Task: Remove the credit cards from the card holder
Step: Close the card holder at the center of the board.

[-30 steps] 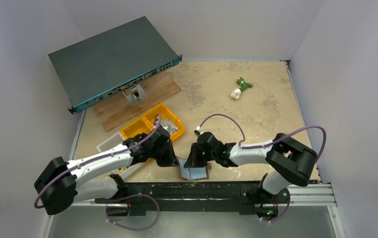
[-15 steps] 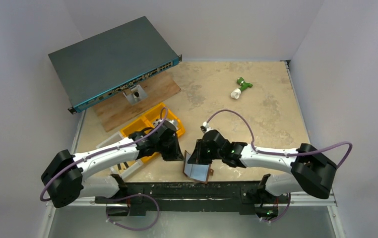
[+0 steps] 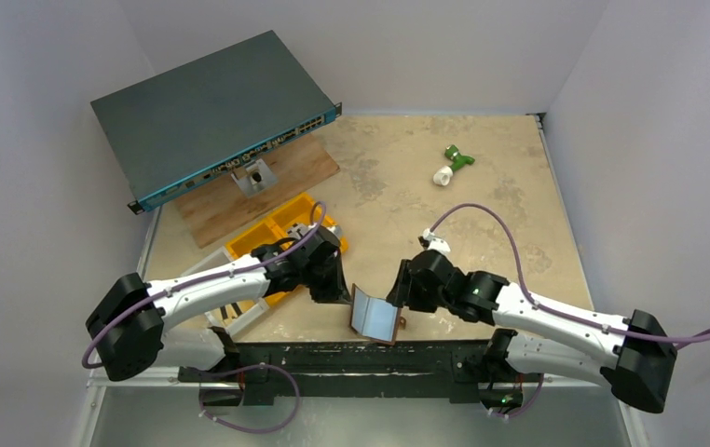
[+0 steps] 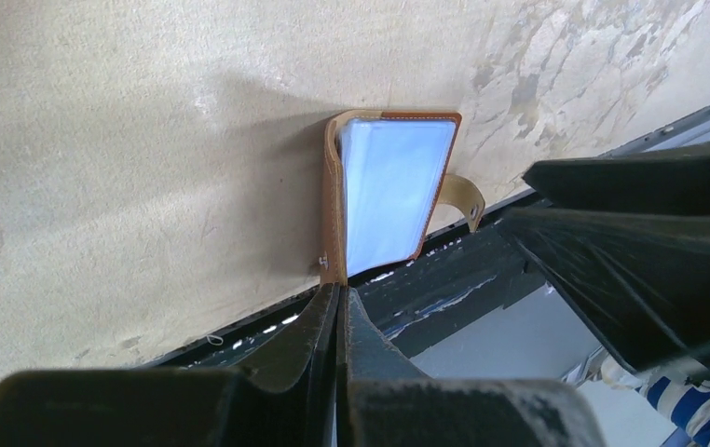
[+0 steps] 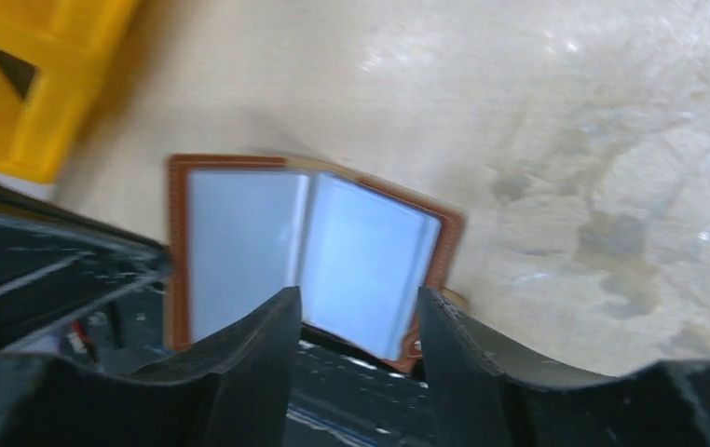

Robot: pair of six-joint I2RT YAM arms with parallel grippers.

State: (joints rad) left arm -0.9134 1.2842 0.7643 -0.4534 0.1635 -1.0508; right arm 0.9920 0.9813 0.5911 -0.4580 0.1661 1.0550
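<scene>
Up front, left jaws pinch the card holder [image 3: 375,317] while right jaws stand spread.

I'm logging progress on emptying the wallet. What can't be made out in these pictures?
- Card count: left wrist view shows the cards as one pale face; any stacked beneath are hidden.
- Wallet near flap: edge-on there, pinched in the left gripper, inside unseen.
- Right wrist view: motion blur smears pocket edges.
- Top view: wallet too small; left arm covers part of the bin.
</scene>
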